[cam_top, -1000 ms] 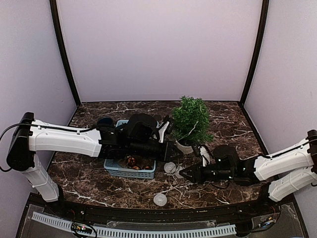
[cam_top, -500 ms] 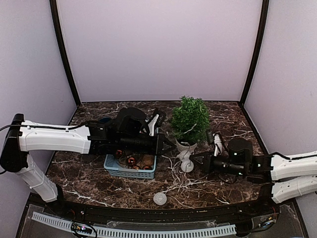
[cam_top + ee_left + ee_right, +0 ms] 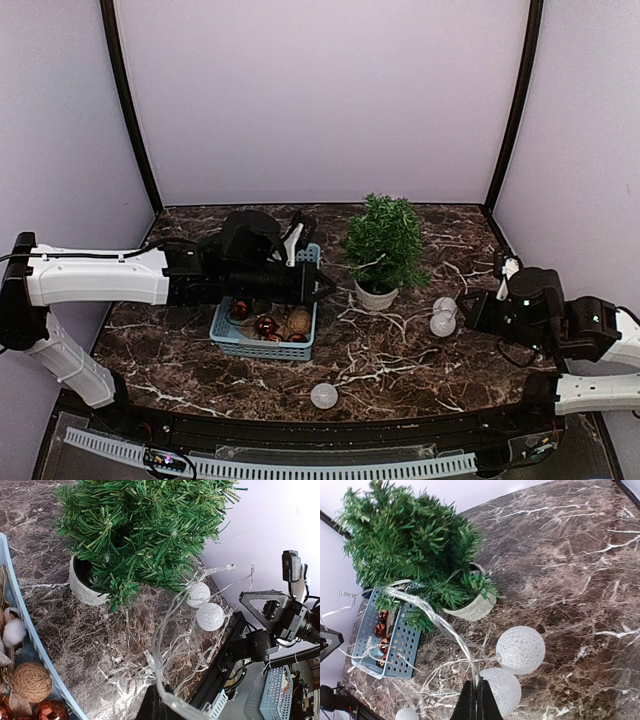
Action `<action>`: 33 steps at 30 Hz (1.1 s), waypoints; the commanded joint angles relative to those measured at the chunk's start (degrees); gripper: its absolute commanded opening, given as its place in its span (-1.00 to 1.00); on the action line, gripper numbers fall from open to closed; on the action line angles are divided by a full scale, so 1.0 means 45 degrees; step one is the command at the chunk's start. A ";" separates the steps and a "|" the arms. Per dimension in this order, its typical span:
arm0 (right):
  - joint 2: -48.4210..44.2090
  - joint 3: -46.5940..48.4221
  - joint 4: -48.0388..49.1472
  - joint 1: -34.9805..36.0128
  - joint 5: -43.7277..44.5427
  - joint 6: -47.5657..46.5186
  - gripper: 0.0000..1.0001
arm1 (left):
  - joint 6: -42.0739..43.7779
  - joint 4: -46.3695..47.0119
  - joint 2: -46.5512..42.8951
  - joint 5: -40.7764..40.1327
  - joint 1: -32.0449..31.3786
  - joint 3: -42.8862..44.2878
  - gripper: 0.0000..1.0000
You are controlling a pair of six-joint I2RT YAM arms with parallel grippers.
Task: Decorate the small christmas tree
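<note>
left tool (image 3: 156, 697), right tool (image 3: 476, 692): both pinching the light string (image 3: 520, 650) | risk: string pulling taut; may be toppling small christmas tree (image 3: 383, 243)

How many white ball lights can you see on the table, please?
3. Two balls sit close together right of the small christmas tree, by the right pincer; one ball lies alone near the table's front edge. Others may hide in the basket.

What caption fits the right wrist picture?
Right gripper pinches a clear light string with white woven balls near the small bushy green christmas tree and blue plastic basket.
</note>
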 commanded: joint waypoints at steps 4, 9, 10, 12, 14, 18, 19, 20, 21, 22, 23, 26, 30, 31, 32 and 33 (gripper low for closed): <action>0.1028 0.1746 -0.4488 -0.0895 0.2399 0.1861 -1.00 | 0.0369 -0.0387 -0.0710 -0.0058 0.0204 -0.0444 -1.00; 0.2076 0.1086 -0.3985 -0.2170 0.1040 0.2073 -1.00 | 0.0406 -0.0361 -0.0541 0.0118 0.0406 -0.0589 -1.00; 0.2301 0.0932 -0.3664 -0.2299 0.0680 0.2107 -1.00 | 0.0403 -0.0299 -0.0522 0.0209 0.0460 -0.0633 -1.00; 0.2722 0.0688 -0.2990 -0.2377 0.0065 0.2186 -1.00 | 0.0407 -0.0226 -0.0439 0.0296 0.0506 -0.0714 -1.00; 0.3101 0.0534 -0.2263 -0.2378 -0.0428 0.2195 -1.00 | 0.0434 -0.0200 -0.0331 0.0419 0.0536 -0.0749 -1.00; 0.3431 0.0454 -0.1728 -0.2378 -0.0974 0.2173 -0.15 | 0.0434 -0.0072 -0.0192 0.0711 0.0636 -0.0770 -1.00; 0.3340 0.0486 -0.1637 -0.2354 -0.1061 0.2026 0.08 | 0.0446 -0.0035 -0.0181 0.0755 0.0654 -0.0784 -1.00; 0.3206 0.0535 -0.1620 -0.2348 -0.1170 0.1915 0.24 | 0.0503 0.0056 -0.0178 0.0847 0.0657 -0.0775 -1.00; 0.3004 0.0592 -0.1682 -0.2358 -0.1181 0.1848 0.36 | 0.0549 0.0078 -0.0174 0.0911 0.0674 -0.0767 -1.00; 0.2784 0.0650 -0.1672 -0.2344 -0.1178 0.1639 0.44 | 0.0607 0.0094 -0.0152 0.1057 0.0667 -0.0737 -1.00; 0.2502 0.0711 -0.1664 -0.2340 -0.1170 0.1440 0.49 | 0.0640 0.0098 -0.0151 0.1161 0.0676 -0.0690 -1.00; 0.1700 0.0691 -0.0724 -0.2226 -0.1755 0.0063 0.53 | 0.0778 0.0099 -0.0097 0.1309 0.0679 -0.0568 -1.00; 0.1203 0.0386 0.1766 -0.1762 -0.3766 -0.2073 0.51 | 0.0801 0.0099 -0.0067 0.1525 0.0699 -0.0456 -1.00; 0.1274 0.0261 0.2472 -0.1596 -0.4589 -0.2652 0.50 | 0.0805 0.0099 -0.0076 0.1576 0.0694 -0.0420 -1.00; 0.1391 0.0113 0.3180 -0.1387 -0.5136 -0.3035 0.49 | 0.0779 0.0099 -0.0084 0.1608 0.0697 -0.0394 -1.00; 0.1593 -0.0039 0.3857 -0.1158 -0.5510 -0.3270 0.49 | 0.0765 0.0256 -0.0090 0.1670 0.0699 -0.0380 -1.00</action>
